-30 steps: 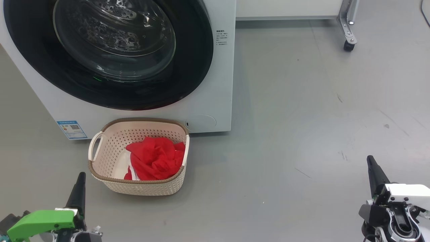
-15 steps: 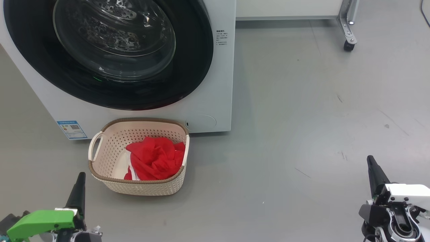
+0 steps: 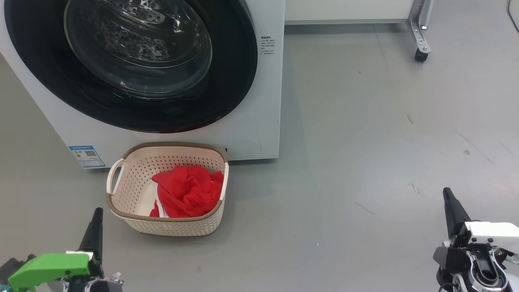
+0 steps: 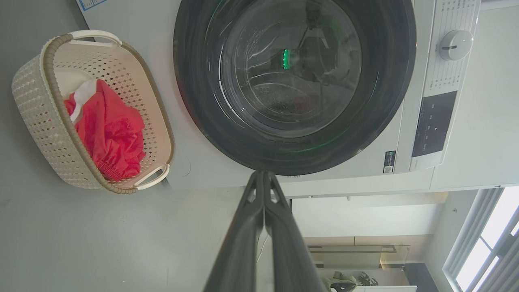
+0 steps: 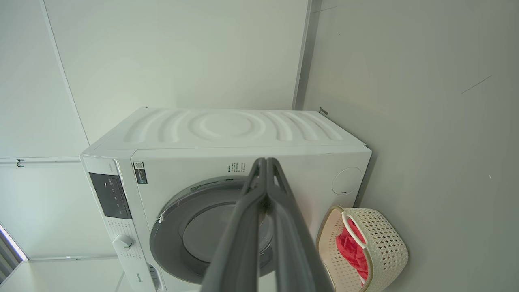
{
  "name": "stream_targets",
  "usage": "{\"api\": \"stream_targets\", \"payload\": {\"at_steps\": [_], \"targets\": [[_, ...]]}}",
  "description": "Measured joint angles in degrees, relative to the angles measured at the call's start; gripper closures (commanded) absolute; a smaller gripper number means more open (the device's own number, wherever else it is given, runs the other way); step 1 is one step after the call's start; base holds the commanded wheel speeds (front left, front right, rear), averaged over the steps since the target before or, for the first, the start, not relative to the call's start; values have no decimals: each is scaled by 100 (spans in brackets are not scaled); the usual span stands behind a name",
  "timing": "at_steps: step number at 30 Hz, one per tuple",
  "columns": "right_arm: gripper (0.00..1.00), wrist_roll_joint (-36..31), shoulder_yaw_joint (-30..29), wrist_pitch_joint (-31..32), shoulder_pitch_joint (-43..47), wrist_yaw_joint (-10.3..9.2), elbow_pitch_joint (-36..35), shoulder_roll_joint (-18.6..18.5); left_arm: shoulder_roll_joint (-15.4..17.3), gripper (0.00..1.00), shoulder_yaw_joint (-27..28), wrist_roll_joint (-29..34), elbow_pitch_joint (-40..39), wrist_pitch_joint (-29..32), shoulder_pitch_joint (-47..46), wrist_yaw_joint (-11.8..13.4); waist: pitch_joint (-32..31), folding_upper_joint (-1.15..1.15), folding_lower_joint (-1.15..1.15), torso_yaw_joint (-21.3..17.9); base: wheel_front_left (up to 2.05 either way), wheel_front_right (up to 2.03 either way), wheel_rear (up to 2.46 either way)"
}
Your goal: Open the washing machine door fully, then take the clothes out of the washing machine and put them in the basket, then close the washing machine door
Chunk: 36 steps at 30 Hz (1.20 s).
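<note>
At the lower left of the head view, the left gripper (image 3: pixel 97 215) points up the frame over the grey floor (image 3: pixel 365 162), its two dark fingers pressed together and holding nothing; the left wrist view shows the same clenched pair. Just right of it and a little higher stands the basket (image 3: pixel 178 227), touching the foot of the washing machine (image 3: pixel 259 101), near the small blue label (image 3: pixel 86 156). The clothes (image 3: pixel 186 190) lie bunched inside the basket, towards its right half, with a strip of white showing at their left edge. Above, in the upper left of the frame, the washing machine door (image 3: pixel 227 81) sits shut against the white front, its glass bowl showing the steel drum behind. In the upper right corner is a black caster (image 3: pixel 421 54) on a metal leg. At the lower right the right gripper (image 3: pixel 448 196) is likewise clenched and empty, well apart from the basket.
</note>
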Motion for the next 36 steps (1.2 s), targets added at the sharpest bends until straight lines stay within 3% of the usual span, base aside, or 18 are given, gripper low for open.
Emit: {"api": "stream_targets", "payload": {"at_steps": [36], "targets": [[100,0,-9,0,0,0,-1,5,-1,100,13,1,-7,46,0,0,0,0,0,0,0,0,0]]}}
